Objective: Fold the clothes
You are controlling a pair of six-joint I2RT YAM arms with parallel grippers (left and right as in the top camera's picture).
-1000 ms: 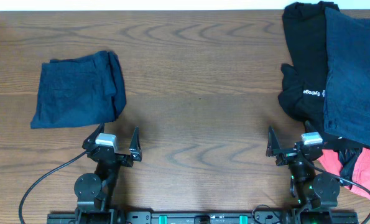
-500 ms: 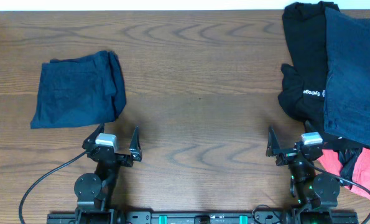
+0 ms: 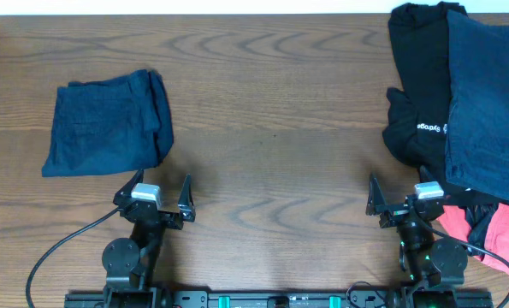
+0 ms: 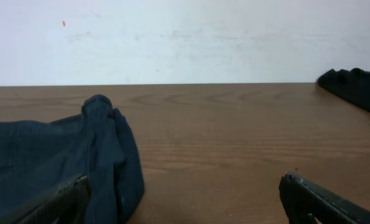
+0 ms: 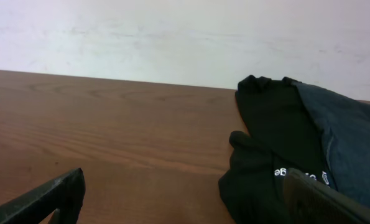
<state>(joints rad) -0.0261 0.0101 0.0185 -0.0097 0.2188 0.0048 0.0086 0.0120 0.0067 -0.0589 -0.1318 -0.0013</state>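
Checking the left side first, Mia: where do the shorts (image 3: 107, 124) sit?

Near the left edge of the table (image 3: 271, 111), Tom, about midway between front and back. They lie as a compact dark-blue rectangle with a thicker fold along their right side, so I'd judge that piece already folded and parked out of the way.

And the left claw (image 3: 160, 190)?

Well up above the front edge, just in front of the shorts and apart from them. Its fingers are spread wide with nothing between them. The wrist camera shows bare wood in the gap and the folded edge off to the left.

Why spread like that, do you think?

My guess is that it's a resting pose, ready for the next grab. Nothing is close enough to pinch.

What about the other side?

The right claw (image 3: 405, 198) mirrors it at the front edge, also wide apart and holding nothing. The unfolded heap fills the back right corner and runs down the right edge: a black top (image 3: 418, 85) with white lettering, a navy piece (image 3: 489, 103) lying over it, and a coral-red piece (image 3: 496, 238) poking out towards the front right corner.

So what's left?

Most of it, I'd say. The black top lies nearest the right claw, just ahead of it, which makes it the likely next pick. Its crumpled lower edge may bunch when pulled.
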